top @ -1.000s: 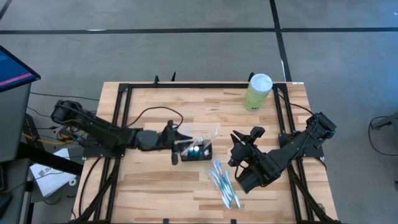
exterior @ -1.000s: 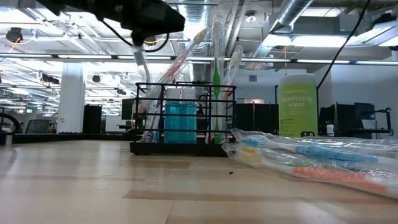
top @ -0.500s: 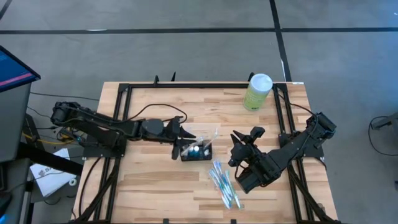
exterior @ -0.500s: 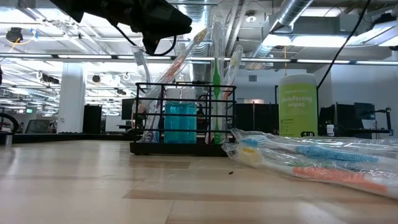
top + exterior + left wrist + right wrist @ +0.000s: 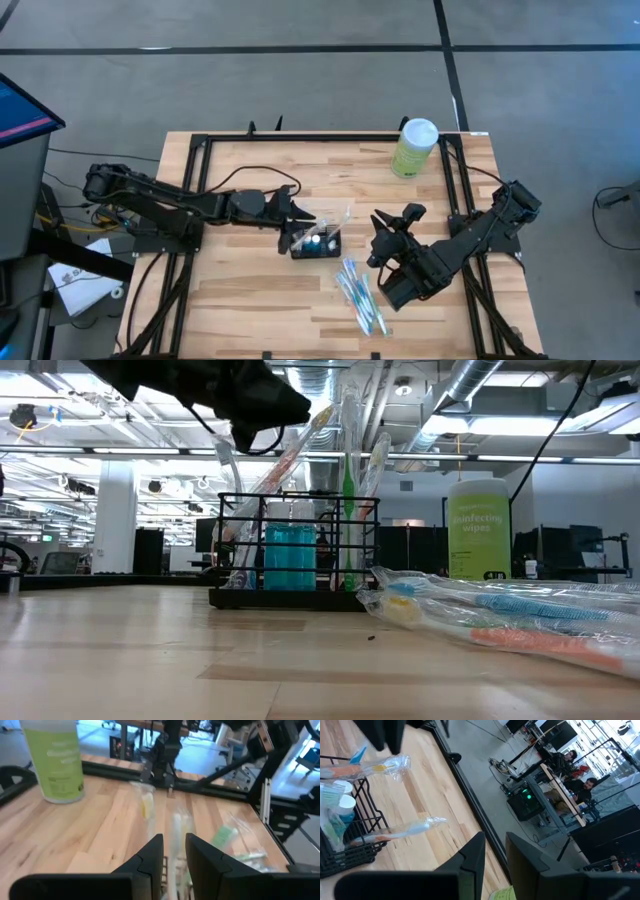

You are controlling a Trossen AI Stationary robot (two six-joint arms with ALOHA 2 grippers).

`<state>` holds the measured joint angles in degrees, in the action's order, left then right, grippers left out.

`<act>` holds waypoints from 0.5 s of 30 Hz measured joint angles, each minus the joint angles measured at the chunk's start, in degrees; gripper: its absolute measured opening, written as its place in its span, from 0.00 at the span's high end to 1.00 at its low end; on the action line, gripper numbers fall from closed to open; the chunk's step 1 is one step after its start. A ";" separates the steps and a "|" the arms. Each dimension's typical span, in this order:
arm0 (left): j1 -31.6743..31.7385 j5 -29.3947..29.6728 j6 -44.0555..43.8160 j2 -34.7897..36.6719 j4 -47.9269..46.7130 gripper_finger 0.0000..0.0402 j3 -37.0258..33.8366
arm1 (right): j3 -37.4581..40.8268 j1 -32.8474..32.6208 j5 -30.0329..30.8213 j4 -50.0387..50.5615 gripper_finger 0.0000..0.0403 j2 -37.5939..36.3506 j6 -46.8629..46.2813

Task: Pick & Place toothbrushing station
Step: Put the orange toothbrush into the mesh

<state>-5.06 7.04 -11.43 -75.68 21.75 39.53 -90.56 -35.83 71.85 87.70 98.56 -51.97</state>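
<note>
Now the holder (image 5: 315,242) stood near the middle of the table (image 5: 250,290), a low black wire box with two small blue bottles (image 5: 290,556) and several wrapped toothbrushes (image 5: 352,470) standing tilted in its compartments. The left gripper (image 5: 288,236) was at the holder's left end, just above it, and its fingers (image 5: 151,854) were close together with only a narrow gap. A wrapped toothbrush (image 5: 176,832) lay in line with that gap, but I could not tell if the fingers really pinched it or only stood around it. The right gripper (image 5: 377,262) waited to the right of the holder, apart from it, with its fingers (image 5: 473,852) also near each other and nothing between them (the gap was small but clearly visible). A bundle of packed toothbrushes (image 5: 360,296) lay flat on the table in front of the holder, near the right arm. The green canister (image 5: 414,147) stood upright at the far right corner, well apart from the holder.
</note>
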 joint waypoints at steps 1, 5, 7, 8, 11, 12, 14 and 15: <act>0.22 -0.12 -0.02 -0.40 0.41 0.81 0.10 | 0.00 0.00 0.01 0.00 0.83 0.00 0.01; 0.33 -3.79 -0.93 -0.64 0.09 0.77 0.19 | 0.00 0.14 0.01 0.02 0.83 0.00 0.01; 0.26 -3.79 -1.28 -0.61 0.45 0.74 0.38 | 0.00 0.35 -0.01 0.02 0.83 0.00 0.01; 0.24 -3.66 -1.15 -0.61 0.14 0.72 0.36 | 0.00 0.35 0.01 0.02 0.83 0.00 0.01; 0.29 -3.40 -0.85 -0.63 0.28 0.68 0.34 | 0.00 0.39 -0.01 0.03 0.83 0.00 0.01; 0.29 -3.36 -0.89 -0.63 0.23 0.67 0.34 | 0.00 0.39 -0.01 0.02 0.83 0.00 0.00; 0.29 -3.36 -0.89 -0.63 0.26 0.66 0.34 | 0.00 0.39 -0.01 0.02 0.83 0.00 -0.01; 0.22 -3.35 -0.90 -0.63 0.52 0.66 0.34 | 0.00 0.39 0.01 0.02 0.83 0.00 -0.01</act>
<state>-4.85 3.70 -12.32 -76.31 22.27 39.87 -90.56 -35.44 71.85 87.72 98.56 -51.98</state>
